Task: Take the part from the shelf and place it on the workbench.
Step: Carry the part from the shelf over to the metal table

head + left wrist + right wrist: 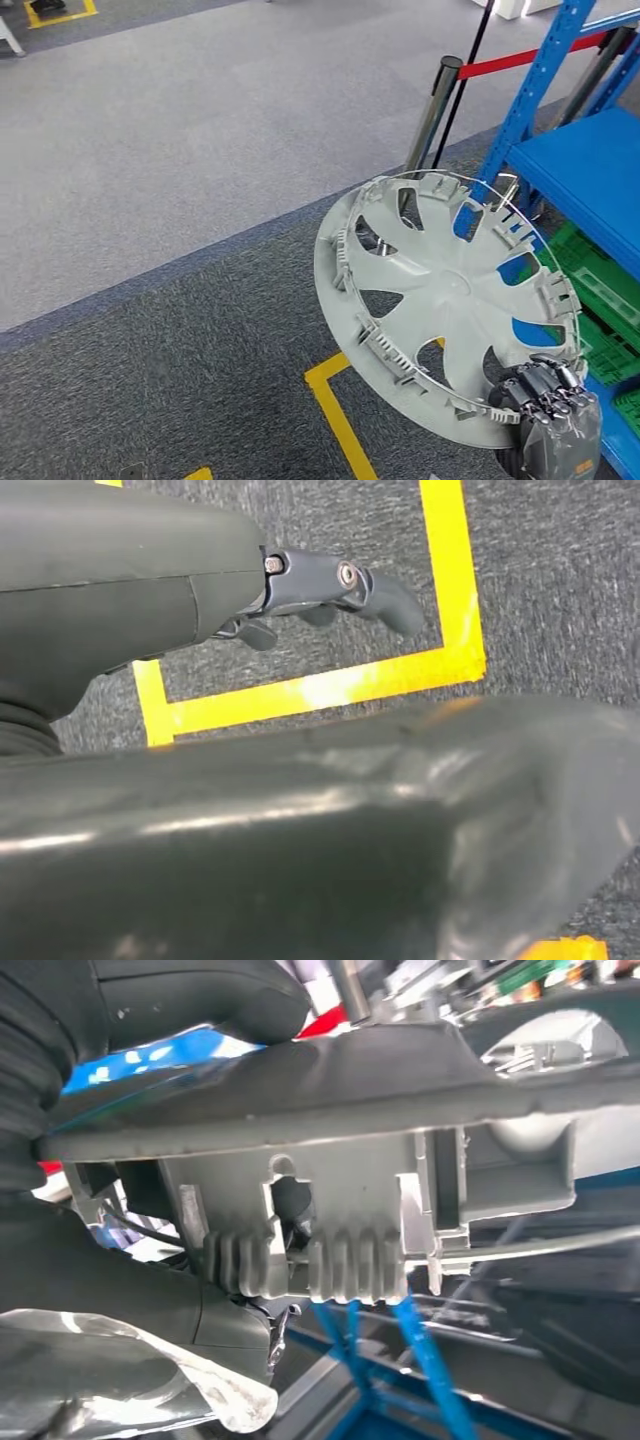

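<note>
Blue shelf (596,170) at right edge of head view; grey carpet floor (189,150) with yellow tape (336,410) below.

Part (445,290): grey wheel cover, centre-right, carried in the air, tilted, clear of the shelf.

Looks light, stiff, thin plastic; rim clips probably brittle. Best held at the rim.

Right hand (547,400), lower right, grips the rim.

Left hand (332,585) hangs over the floor, fingers extended, holding nothing.
</note>
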`<state>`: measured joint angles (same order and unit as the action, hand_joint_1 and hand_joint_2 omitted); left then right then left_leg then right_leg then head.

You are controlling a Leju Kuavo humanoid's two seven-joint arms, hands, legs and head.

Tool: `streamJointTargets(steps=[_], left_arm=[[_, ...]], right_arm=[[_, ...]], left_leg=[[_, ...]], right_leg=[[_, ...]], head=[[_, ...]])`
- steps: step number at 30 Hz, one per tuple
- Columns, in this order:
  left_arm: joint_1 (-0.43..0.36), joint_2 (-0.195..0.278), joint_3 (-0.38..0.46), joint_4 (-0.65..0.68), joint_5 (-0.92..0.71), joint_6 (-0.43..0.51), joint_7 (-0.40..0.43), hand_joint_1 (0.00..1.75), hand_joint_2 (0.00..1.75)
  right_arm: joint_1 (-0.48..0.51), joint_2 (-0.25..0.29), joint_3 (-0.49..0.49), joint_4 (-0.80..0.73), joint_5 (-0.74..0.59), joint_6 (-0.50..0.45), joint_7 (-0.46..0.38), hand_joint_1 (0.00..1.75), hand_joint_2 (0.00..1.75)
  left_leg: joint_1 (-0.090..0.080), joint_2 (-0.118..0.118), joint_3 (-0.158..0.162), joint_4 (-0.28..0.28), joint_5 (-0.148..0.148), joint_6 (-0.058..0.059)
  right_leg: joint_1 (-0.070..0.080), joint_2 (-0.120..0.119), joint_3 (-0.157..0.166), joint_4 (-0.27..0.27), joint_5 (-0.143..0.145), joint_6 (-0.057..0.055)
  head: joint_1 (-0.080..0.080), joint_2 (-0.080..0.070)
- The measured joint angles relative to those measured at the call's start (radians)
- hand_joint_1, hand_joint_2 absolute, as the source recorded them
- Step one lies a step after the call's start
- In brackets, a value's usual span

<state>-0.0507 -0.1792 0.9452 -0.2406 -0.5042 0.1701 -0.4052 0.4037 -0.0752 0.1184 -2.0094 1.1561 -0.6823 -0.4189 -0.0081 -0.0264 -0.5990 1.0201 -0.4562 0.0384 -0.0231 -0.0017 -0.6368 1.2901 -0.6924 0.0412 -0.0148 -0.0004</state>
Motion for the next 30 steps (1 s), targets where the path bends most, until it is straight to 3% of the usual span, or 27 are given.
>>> streamJointTargets(steps=[1, 2, 3, 5, 7, 8, 9, 11, 13, 15, 16, 18, 20, 22, 24, 25, 27, 28, 30], left_arm=[[0.000, 0.000, 0.000, 0.001, 0.000, 0.000, 0.000, 0.00, 0.00], [0.000, 0.000, 0.001, 0.001, 0.000, 0.000, 0.000, 0.00, 0.00], [0.000, 0.000, 0.001, 0.001, 0.000, -0.001, -0.001, 0.00, 0.00], [-0.001, 0.000, 0.002, 0.001, 0.000, -0.003, -0.002, 0.00, 0.00], [-0.001, 0.001, 0.003, 0.001, 0.000, -0.007, -0.005, 0.00, 0.00], [0.000, 0.001, 0.004, 0.001, 0.000, -0.008, -0.007, 0.00, 0.00], [0.003, 0.001, 0.005, 0.001, 0.000, -0.008, -0.008, 0.00, 0.00], [0.004, 0.001, 0.006, 0.001, 0.000, -0.009, -0.009, 0.00, 0.00], [0.001, 0.001, 0.009, 0.001, 0.000, -0.009, -0.011, 0.00, 0.00], [0.000, 0.001, 0.013, 0.001, 0.000, -0.010, -0.011, 0.00, 0.00], [0.000, 0.001, 0.015, 0.001, 0.000, -0.010, -0.011, 0.00, 0.00], [0.002, 0.001, 0.017, 0.001, 0.000, -0.011, -0.011, 0.00, 0.00], [0.000, 0.001, 0.018, 0.001, 0.000, -0.012, -0.011, 0.00, 0.00], [-0.002, 0.001, 0.019, 0.001, 0.000, -0.012, -0.011, 0.00, 0.00], [0.002, 0.001, 0.020, 0.001, -0.001, -0.011, -0.011, 0.00, 0.00], [0.004, 0.001, 0.021, 0.001, -0.001, -0.010, -0.011, 0.00, 0.00], [0.004, 0.001, 0.021, 0.001, -0.001, -0.008, -0.011, 0.00, 0.00], [0.002, 0.000, 0.021, 0.001, -0.001, -0.008, -0.011, 0.00, 0.00], [-0.001, -0.001, 0.021, 0.002, -0.002, -0.008, -0.010, 0.00, 0.00]], right_arm=[[0.001, 0.000, 0.000, 0.000, 0.000, 0.000, 0.000, 1.75, 1.75], [0.001, -0.001, 0.000, 0.000, 0.001, 0.000, 0.000, 1.75, 1.75], [0.001, -0.001, 0.001, 0.001, 0.001, 0.000, 0.000, 1.75, 1.75], [0.000, -0.001, 0.001, 0.001, 0.000, 0.000, 0.000, 1.75, 1.75], [0.000, -0.002, 0.001, 0.001, 0.000, 0.000, -0.001, 1.75, 1.75], [0.000, -0.002, 0.001, 0.001, -0.001, 0.000, -0.001, 1.75, 1.75], [-0.001, -0.003, 0.001, 0.001, -0.001, -0.001, -0.002, 1.75, 1.75], [-0.001, -0.005, 0.001, 0.000, -0.001, -0.001, -0.003, 1.75, 1.75], [-0.001, -0.005, 0.001, -0.001, -0.001, -0.001, -0.003, 1.75, 1.75], [0.000, -0.005, 0.000, -0.001, -0.001, -0.001, -0.003, 1.75, 1.75], [0.000, -0.005, 0.000, -0.001, -0.001, -0.001, -0.003, 1.75, 1.75], [-0.001, -0.005, 0.001, -0.001, 0.000, -0.001, -0.004, 1.75, 1.75], [-0.002, -0.005, 0.001, -0.001, 0.000, -0.001, -0.005, 1.75, 1.75], [-0.003, -0.005, 0.002, -0.001, 0.001, -0.001, -0.005, 1.75, 1.75], [-0.005, -0.005, 0.005, -0.001, 0.001, -0.001, -0.005, 1.75, 1.75], [-0.006, -0.006, 0.007, -0.001, 0.002, -0.001, -0.004, 1.75, 1.75], [-0.006, -0.008, 0.008, -0.001, 0.002, -0.001, -0.003, 1.75, 1.75], [-0.005, -0.009, 0.008, -0.001, 0.003, -0.001, -0.003, 1.75, 1.75], [-0.003, -0.010, 0.009, -0.001, 0.003, -0.001, -0.003, 1.75, 1.75]], left_leg=[[0.000, -0.015, 0.001, 0.000, 0.000, 0.000], [0.000, -0.030, 0.004, 0.001, -0.001, -0.001], [0.001, -0.045, 0.005, 0.003, -0.002, -0.002], [-0.001, -0.073, 0.001, 0.012, -0.004, -0.010], [0.001, -0.096, -0.008, 0.017, -0.002, -0.021], [0.003, -0.106, -0.011, 0.017, 0.001, -0.026], [0.004, -0.103, -0.013, 0.020, 0.000, -0.031], [0.001, -0.057, -0.033, 0.064, -0.028, -0.041], [0.002, -0.001, -0.087, 0.180, -0.087, -0.050], [0.007, 0.013, -0.138, 0.287, -0.125, -0.054], [0.008, 0.016, -0.141, 0.296, -0.118, -0.054], [0.008, 0.029, -0.092, 0.201, -0.058, -0.048], [-0.003, 0.069, -0.025, 0.073, -0.015, -0.036], [-0.014, 0.087, -0.003, 0.022, -0.012, -0.026], [-0.013, 0.066, -0.002, 0.012, -0.008, -0.016], [-0.010, 0.056, 0.002, 0.005, -0.005, -0.010], [-0.004, 0.035, 0.011, -0.007, 0.000, 0.000], [-0.004, 0.025, 0.012, -0.008, 0.000, 0.003], [-0.004, -0.001, 0.012, -0.007, -0.001, 0.005]], right_leg=[[0.000, 0.001, -0.010, 0.000, 0.020, -0.001], [0.000, 0.005, 0.000, -0.042, 0.059, -0.001], [-0.002, 0.018, 0.024, -0.109, 0.103, -0.002], [-0.007, 0.061, 0.071, -0.223, 0.153, -0.002], [-0.007, 0.078, 0.088, -0.253, 0.154, -0.004], [-0.006, 0.068, 0.091, -0.254, 0.156, -0.009], [-0.006, 0.056, 0.093, -0.256, 0.158, -0.014], [-0.007, 0.030, 0.097, -0.260, 0.160, -0.028], [-0.003, 0.001, 0.099, -0.260, 0.158, -0.037], [0.000, -0.028, 0.100, -0.260, 0.156, -0.040], [0.001, -0.042, 0.101, -0.260, 0.154, -0.041], [0.002, -0.067, 0.106, -0.260, 0.150, -0.039], [0.005, -0.089, 0.112, -0.260, 0.144, -0.032], [0.008, -0.110, 0.116, -0.262, 0.139, -0.022], [0.007, -0.122, 0.121, -0.267, 0.135, -0.012], [0.006, -0.107, 0.121, -0.261, 0.127, -0.009], [0.003, -0.048, 0.093, -0.196, 0.085, -0.004], [0.003, -0.020, 0.063, -0.134, 0.055, -0.004], [0.004, -0.001, -0.005, -0.012, 0.014, -0.003]], head=[[0.000, 0.000], [0.000, 0.000], [0.000, 0.000], [0.000, 0.000], [-0.001, 0.000], [-0.002, 0.000], [-0.002, 0.000], [-0.008, 0.000], [-0.014, 0.000], [-0.014, 0.000], [-0.014, 0.000], [-0.014, 0.000], [-0.014, 0.000], [-0.014, 0.000], [-0.014, 0.000], [-0.014, 0.000], [-0.010, 0.000], [-0.007, 0.000], [-0.004, 0.000]])
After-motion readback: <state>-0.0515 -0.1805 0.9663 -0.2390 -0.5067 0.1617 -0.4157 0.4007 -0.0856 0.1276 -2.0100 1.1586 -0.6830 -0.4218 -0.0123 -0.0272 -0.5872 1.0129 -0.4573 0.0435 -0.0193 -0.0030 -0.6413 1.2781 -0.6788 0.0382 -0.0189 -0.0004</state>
